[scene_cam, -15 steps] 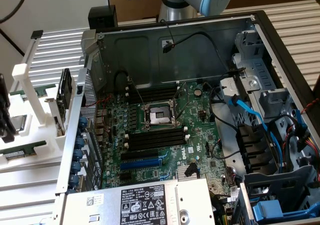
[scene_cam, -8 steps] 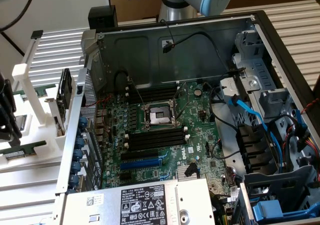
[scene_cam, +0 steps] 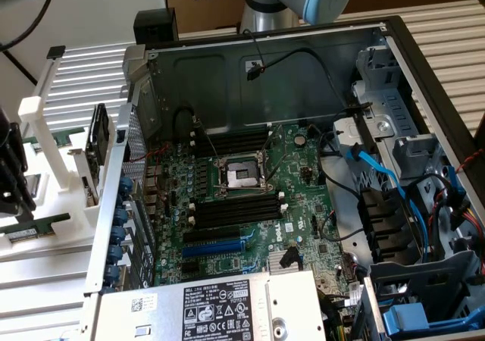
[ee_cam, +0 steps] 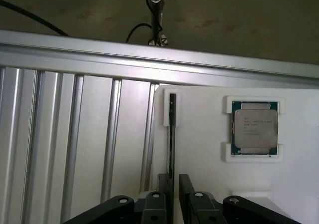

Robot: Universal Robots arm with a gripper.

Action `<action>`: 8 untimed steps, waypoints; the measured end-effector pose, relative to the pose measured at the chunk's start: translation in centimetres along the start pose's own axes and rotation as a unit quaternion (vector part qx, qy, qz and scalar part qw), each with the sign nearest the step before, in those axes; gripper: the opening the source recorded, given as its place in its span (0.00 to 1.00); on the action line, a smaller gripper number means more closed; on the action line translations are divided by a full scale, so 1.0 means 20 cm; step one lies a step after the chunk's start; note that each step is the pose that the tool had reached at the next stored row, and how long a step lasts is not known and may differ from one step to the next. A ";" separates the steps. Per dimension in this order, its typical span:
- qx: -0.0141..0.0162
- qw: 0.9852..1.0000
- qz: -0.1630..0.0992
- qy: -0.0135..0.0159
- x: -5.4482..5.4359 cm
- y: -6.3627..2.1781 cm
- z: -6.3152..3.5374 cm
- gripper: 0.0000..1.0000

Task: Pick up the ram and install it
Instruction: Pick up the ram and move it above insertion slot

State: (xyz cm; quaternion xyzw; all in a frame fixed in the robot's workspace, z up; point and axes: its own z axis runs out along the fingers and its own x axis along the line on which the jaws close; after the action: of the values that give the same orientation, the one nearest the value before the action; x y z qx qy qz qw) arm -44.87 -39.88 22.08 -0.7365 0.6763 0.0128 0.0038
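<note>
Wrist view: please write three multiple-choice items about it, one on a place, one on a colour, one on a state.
1. Where does the square silver-topped processor chip lie?
A in a recess of the flat white plastic tray
B in a motherboard socket
C in the pincer

2. What colour is that tray?
A blue
B white
C red

3. How is the black pincer?
A shut on the chip
B shut on a screwdriver
C open, fingers flanking the thin dark edge-on ram stick

Key:
1. A: raised white corners frame the chip.
2. B: its surface is plain white.
3. C: a gap shows between the fingers.
</note>
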 end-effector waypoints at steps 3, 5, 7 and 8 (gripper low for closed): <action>-0.001 1.000 0.000 0.010 -0.02 -0.002 0.005 0.24; -0.001 1.000 0.000 0.018 -0.03 -0.002 0.007 0.24; 0.000 1.000 0.000 0.020 -0.03 -0.001 0.008 0.24; 0.000 1.000 0.000 0.020 -0.03 -0.001 0.008 0.24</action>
State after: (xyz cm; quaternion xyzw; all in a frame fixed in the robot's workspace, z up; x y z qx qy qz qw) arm -44.90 -39.21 21.93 -0.7365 0.6764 -0.0020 -0.0096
